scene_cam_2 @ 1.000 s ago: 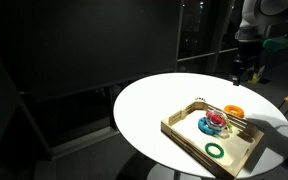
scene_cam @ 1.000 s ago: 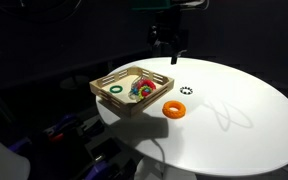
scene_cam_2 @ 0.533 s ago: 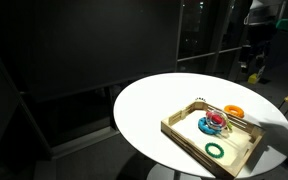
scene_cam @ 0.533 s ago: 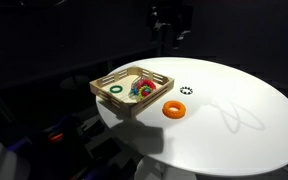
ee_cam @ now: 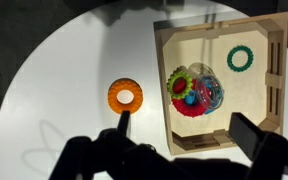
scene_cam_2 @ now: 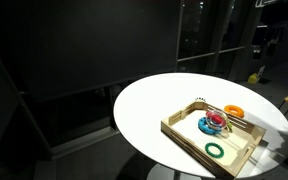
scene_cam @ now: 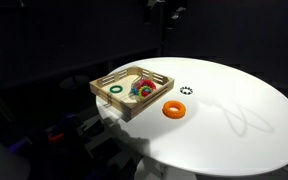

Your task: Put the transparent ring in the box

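Note:
The box (ee_cam: 160,70) is a shallow light-wood tray; it also shows in both exterior views (scene_cam: 110,78) (scene_cam_2: 184,135). The transparent ring (ee_cam: 212,92) lies inside it, glassy, resting on a pile of red and blue rings. My gripper (ee_cam: 189,132) is open and empty, high above the table over the box's near edge. It is a dark shape at the top of both exterior views (scene_cam: 168,14) (scene_cam_2: 260,42). The clear ring can be made out in the second exterior view.
An orange ring (ee_cam: 125,96) lies on the round white table (scene_cam: 234,120) beside the box, also in both exterior views (scene_cam: 174,110) (scene_cam_2: 233,110). A small dotted ring (scene_cam: 186,90) lies behind it. A green ring (ee_cam: 241,58) is in the box.
My gripper has risen straight up, away from the table, and is now near the top edge of both exterior views. The rings and box have not moved.

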